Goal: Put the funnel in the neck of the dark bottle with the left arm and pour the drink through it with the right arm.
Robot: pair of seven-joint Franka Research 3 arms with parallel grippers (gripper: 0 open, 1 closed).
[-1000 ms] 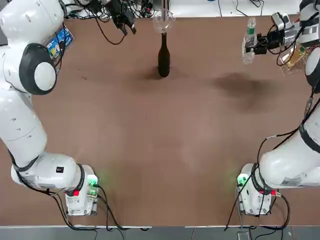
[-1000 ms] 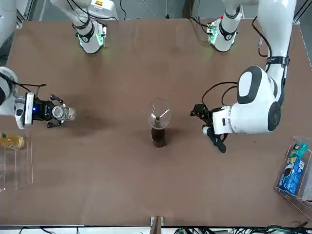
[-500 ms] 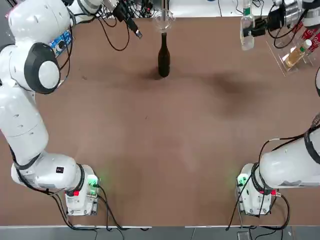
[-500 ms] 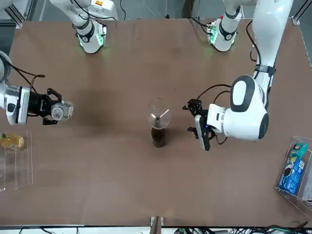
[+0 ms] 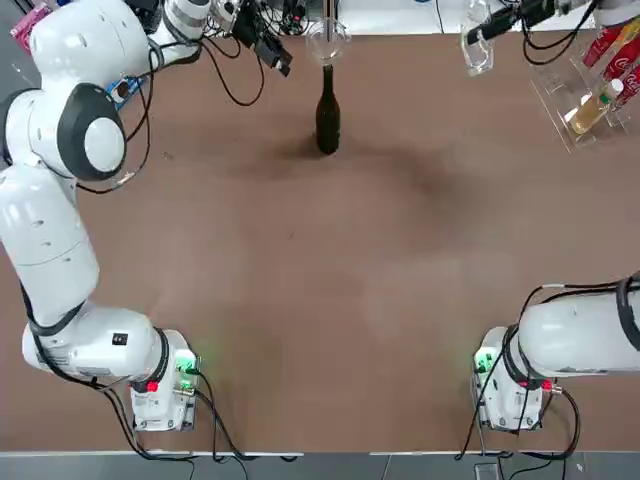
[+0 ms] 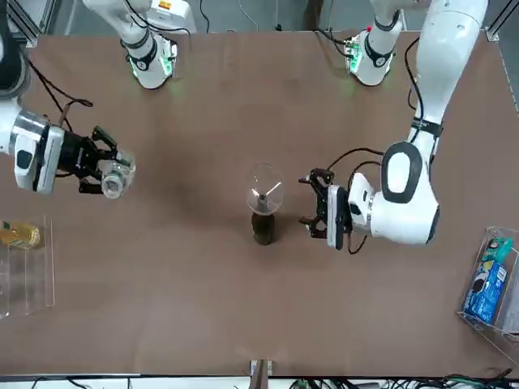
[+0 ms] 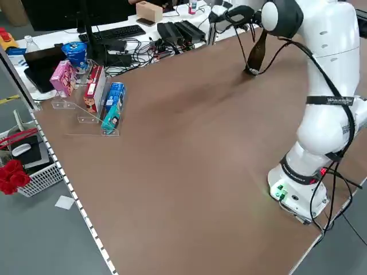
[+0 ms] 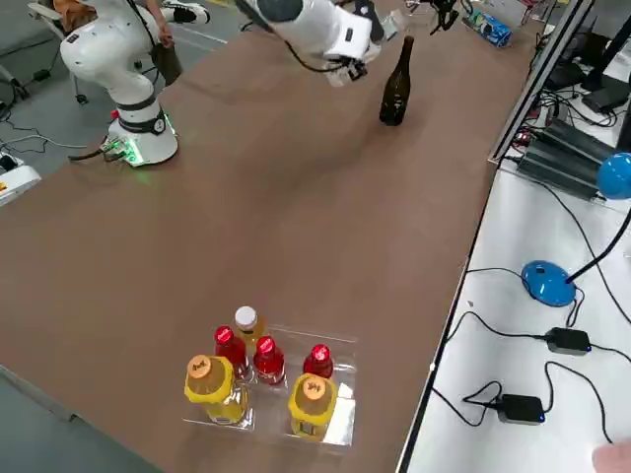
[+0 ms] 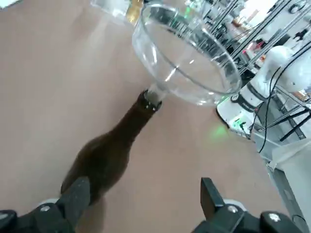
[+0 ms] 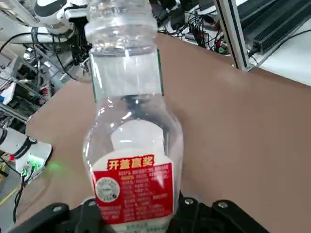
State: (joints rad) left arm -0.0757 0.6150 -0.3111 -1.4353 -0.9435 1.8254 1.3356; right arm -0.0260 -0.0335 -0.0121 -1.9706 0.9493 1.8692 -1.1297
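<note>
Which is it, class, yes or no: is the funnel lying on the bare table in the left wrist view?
No, the funnel stands with its spout in the neck of the dark bottle.

Yellowish white-capped bottle [image 8: 249, 323] beside red-capped bottles [image 8: 268, 361] in clear tray [image 8: 340, 419].

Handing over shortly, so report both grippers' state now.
Left gripper: open, empty, near the dark bottle.
Right gripper: closed on the drink, held above the table.
</note>
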